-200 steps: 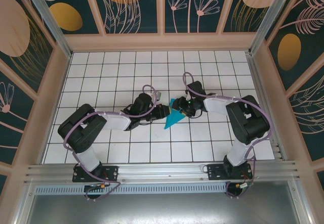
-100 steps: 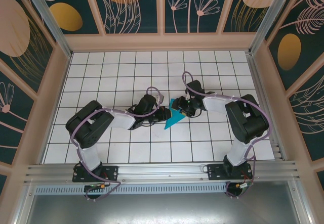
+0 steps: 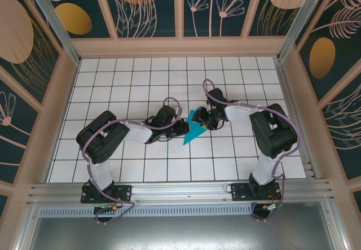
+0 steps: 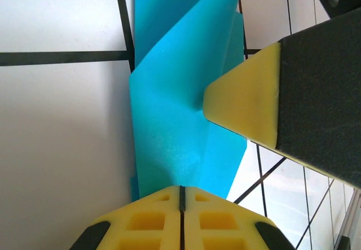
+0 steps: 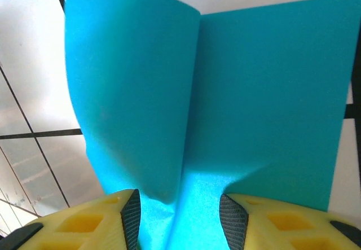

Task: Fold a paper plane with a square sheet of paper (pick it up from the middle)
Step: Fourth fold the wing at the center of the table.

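Note:
The square sheet of paper [image 3: 195, 129] is bright cyan and folded into a pointed wedge, lying mid-table with its tip toward the near side. My left gripper [image 3: 183, 127] comes in low from the left and is shut on a raised crease at the paper's [image 4: 169, 109] edge; its yellow tips [image 4: 181, 189] nearly meet. My right gripper [image 3: 205, 120] reaches in from the right, open. The folded ridge of the paper [image 5: 186, 92] runs between its spread pads [image 5: 131, 213]. One right fingertip [image 4: 242, 106] presses against the paper's upright flap.
The white gridded table [image 3: 135, 86] is walled by a wooden frame with patterned panels. A metal rail [image 3: 180, 191] runs along the near edge above both arm bases. The two wrists sit close together over the paper.
My left arm has come down onto the paper's edge and its jaws have closed. My right gripper has narrowed a little around the fold. The paper has stayed where it was.

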Robot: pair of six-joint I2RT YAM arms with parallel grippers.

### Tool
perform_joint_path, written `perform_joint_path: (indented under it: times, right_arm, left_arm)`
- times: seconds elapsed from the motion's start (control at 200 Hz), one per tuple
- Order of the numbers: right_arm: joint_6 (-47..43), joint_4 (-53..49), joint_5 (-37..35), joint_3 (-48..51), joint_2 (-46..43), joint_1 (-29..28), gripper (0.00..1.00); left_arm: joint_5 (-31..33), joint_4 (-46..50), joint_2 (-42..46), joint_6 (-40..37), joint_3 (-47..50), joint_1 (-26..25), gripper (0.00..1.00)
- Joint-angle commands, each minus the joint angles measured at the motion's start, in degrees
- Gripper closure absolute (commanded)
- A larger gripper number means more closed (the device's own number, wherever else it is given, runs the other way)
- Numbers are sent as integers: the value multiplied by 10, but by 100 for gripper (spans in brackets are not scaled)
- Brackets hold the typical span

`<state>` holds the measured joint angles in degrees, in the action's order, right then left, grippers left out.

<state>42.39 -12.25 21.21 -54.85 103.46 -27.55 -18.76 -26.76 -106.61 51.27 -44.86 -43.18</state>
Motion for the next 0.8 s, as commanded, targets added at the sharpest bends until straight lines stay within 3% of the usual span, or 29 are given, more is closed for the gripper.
perform_joint_path:
  times: [0.0, 0.36, 0.796]
  right_arm:
    - [-1, -69, -124, 38, 85, 1, 52]
    - [14, -70, -131, 44, 105, 2, 64]
    - [20, -73, -136, 48, 111, 3, 70]
  left_arm:
    - [10, 12, -12, -13, -15, -1, 91]
    - [11, 16, -15, -15, -16, -1, 91]
    - [16, 27, -22, -17, -21, -1, 91]
